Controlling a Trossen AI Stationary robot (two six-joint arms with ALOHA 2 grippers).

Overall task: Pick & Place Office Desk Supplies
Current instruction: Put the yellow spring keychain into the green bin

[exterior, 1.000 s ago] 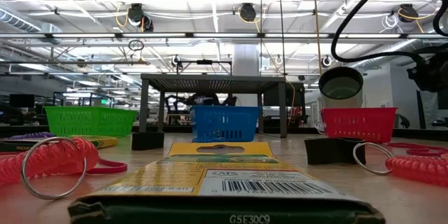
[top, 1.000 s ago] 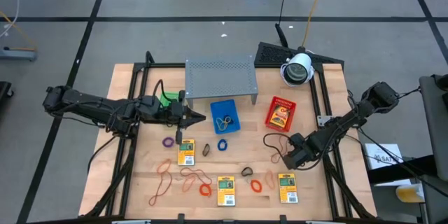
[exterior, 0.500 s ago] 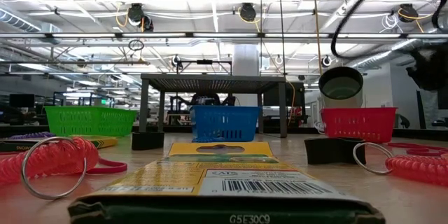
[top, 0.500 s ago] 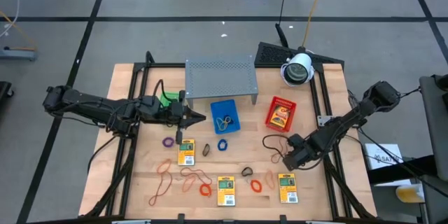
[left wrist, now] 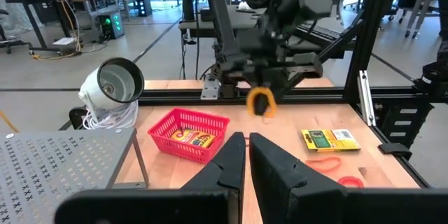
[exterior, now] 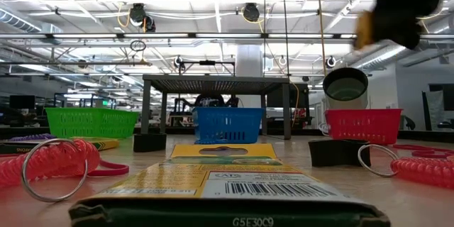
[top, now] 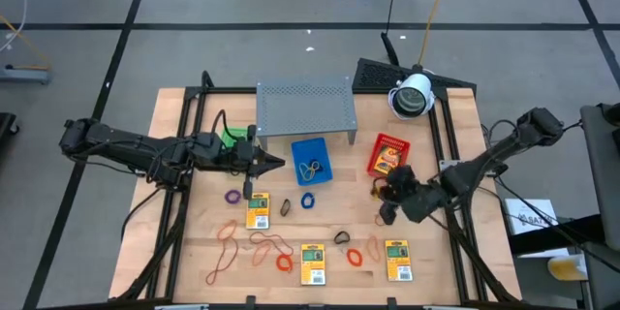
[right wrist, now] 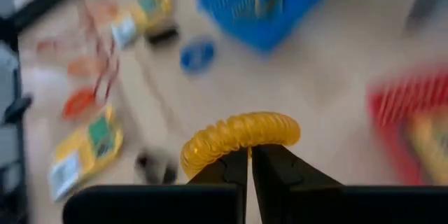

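Observation:
My right gripper hangs above the table's right half, near the red tray, shut on a yellow coiled ring. The ring also shows in the left wrist view. On the wood lie yellow packets, a blue ring, a purple ring, orange rings, dark clips and rubber-band loops. My left gripper hovers shut and empty between the green tray and the blue tray. My right gripper pinches the yellow coiled ring between its two fingertips, on the coil's arc. The fingers slant down from the table's right side. The ring is lifted clear of the table and hangs below the fingers.
A grey perforated shelf stands at the far middle, with a white round lamp to its right. The red tray holds a yellow packet and the blue tray holds a small loop. Black frame rails run along both sides of the table.
My right gripper has risen from the table and moved toward the far edge and the red tray, rolling its wrist. The coiled ring that lay on the wood beside it is now lifted clear in its fingers.

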